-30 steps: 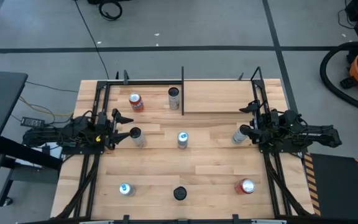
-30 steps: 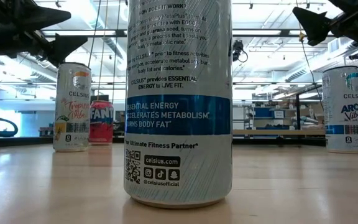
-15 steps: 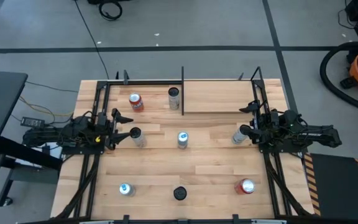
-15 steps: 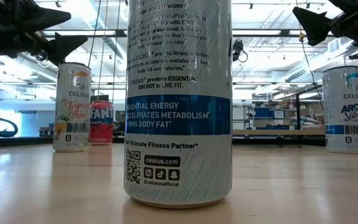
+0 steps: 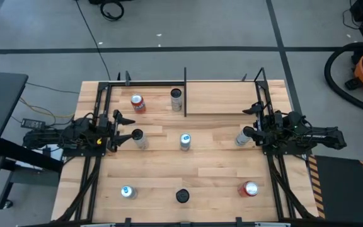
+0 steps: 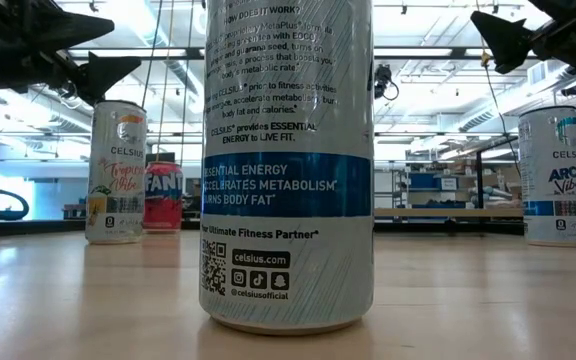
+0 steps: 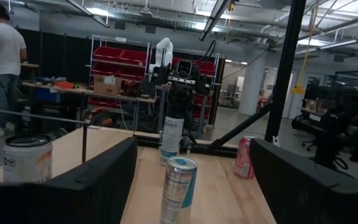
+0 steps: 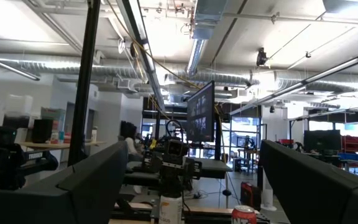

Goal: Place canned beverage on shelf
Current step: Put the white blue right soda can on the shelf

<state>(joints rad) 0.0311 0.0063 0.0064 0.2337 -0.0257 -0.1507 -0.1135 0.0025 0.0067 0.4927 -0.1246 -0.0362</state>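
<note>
Several beverage cans stand upright on the planked table. The shelf [image 5: 222,98], a pale panel edged with black rods, lies at the far edge, right of the middle, with nothing on it. A dark-topped can [image 5: 176,98] stands just off its left edge. My left gripper [image 5: 126,127] hovers open at the table's left side. A white can [image 5: 138,138] [image 7: 179,186] stands just beyond its fingertips, apart from them. My right gripper [image 5: 251,120] hovers open at the right side, with another white can [image 5: 243,136] beside its near finger.
A red can [image 5: 137,103] stands far left and a white can [image 5: 185,141] in the middle. Along the near edge stand a blue-topped can [image 5: 127,192], a black-topped can [image 5: 181,196] [image 6: 288,160] and a red can [image 5: 249,188]. A person [image 7: 2,68] stands in the room beyond.
</note>
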